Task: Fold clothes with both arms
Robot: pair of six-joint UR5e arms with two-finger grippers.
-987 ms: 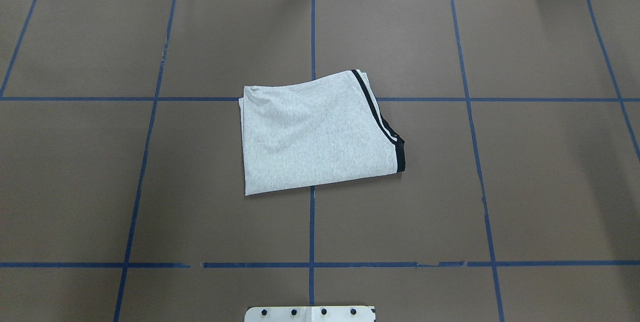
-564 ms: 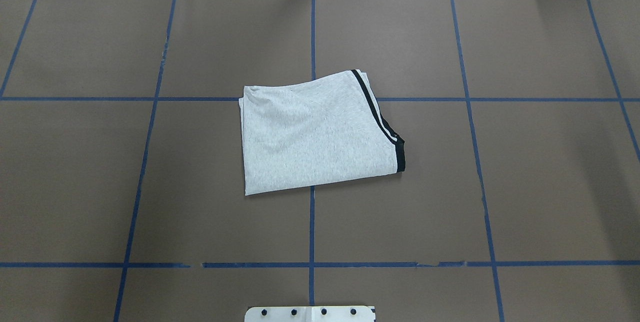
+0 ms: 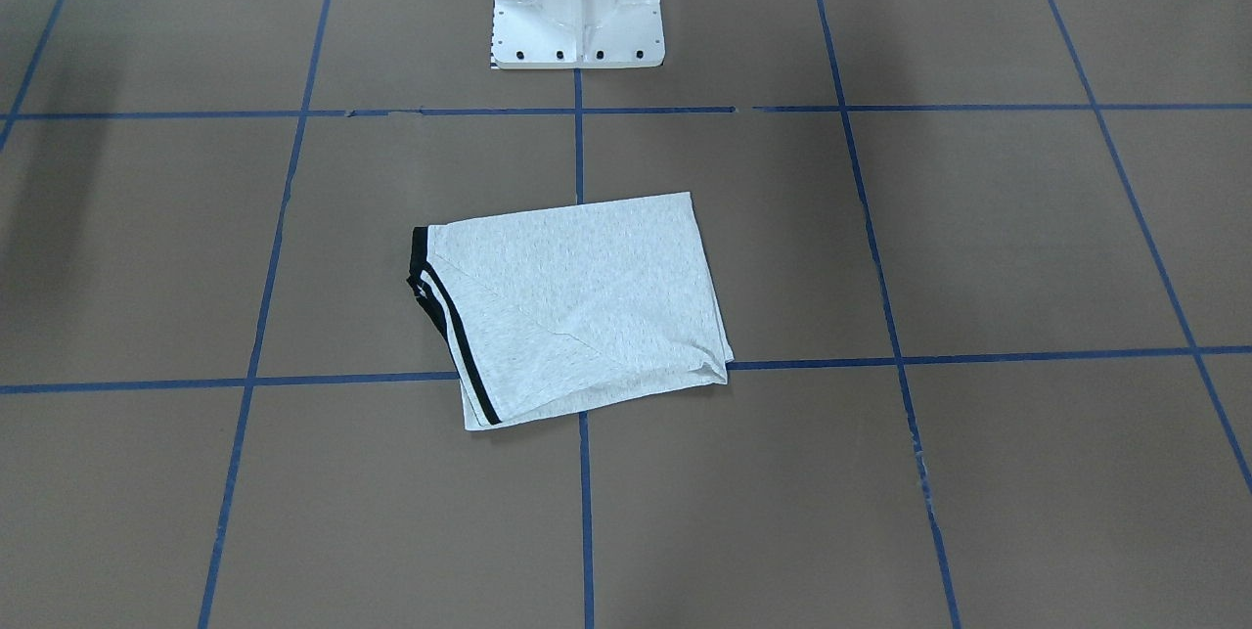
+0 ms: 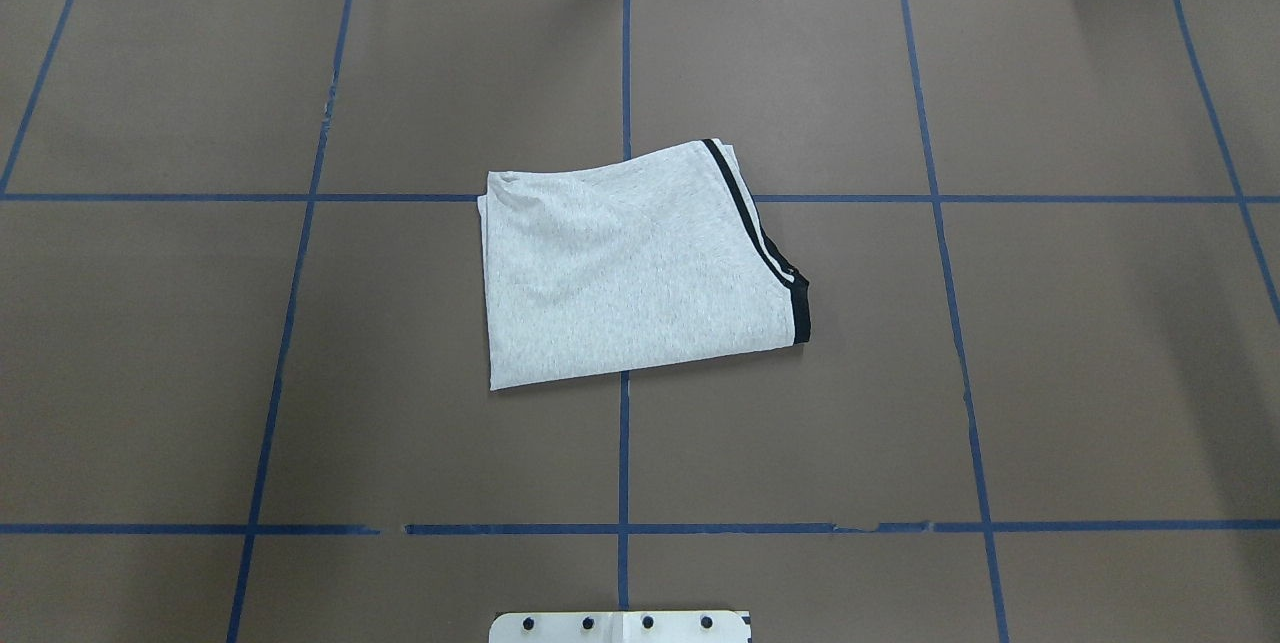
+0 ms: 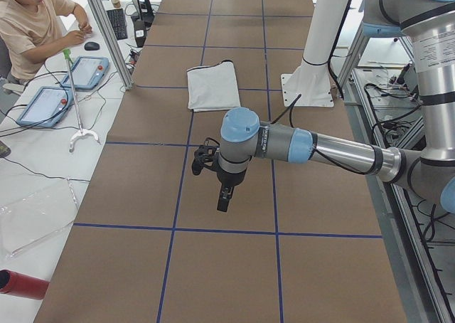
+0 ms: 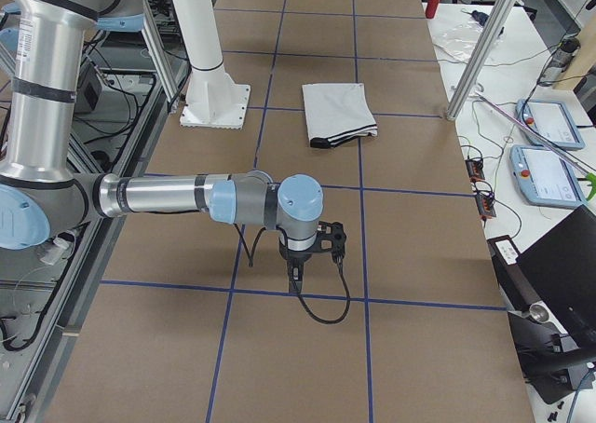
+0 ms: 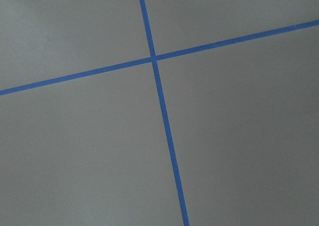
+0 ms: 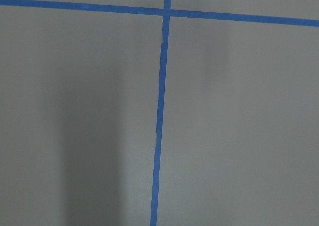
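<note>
The light grey T-shirt (image 4: 630, 273) lies folded into a rough rectangle at the table's middle, with a black-striped sleeve cuff (image 4: 760, 243) along its right edge. It also shows in the front-facing view (image 3: 577, 306) and both side views (image 5: 212, 87) (image 6: 340, 114). Its print is hidden. My left gripper (image 5: 224, 198) hangs over bare table far from the shirt, seen only in the exterior left view. My right gripper (image 6: 296, 274) hangs likewise over bare table at the other end. I cannot tell whether either is open or shut. The wrist views show only brown table and blue tape.
The brown table (image 4: 300, 373) carries a blue tape grid. The white pedestal base (image 3: 577, 22) stands at the robot's edge. An operator (image 5: 32, 24) sits by a side bench with tablets (image 5: 43, 102). A red cylinder (image 5: 21, 284) lies near that bench.
</note>
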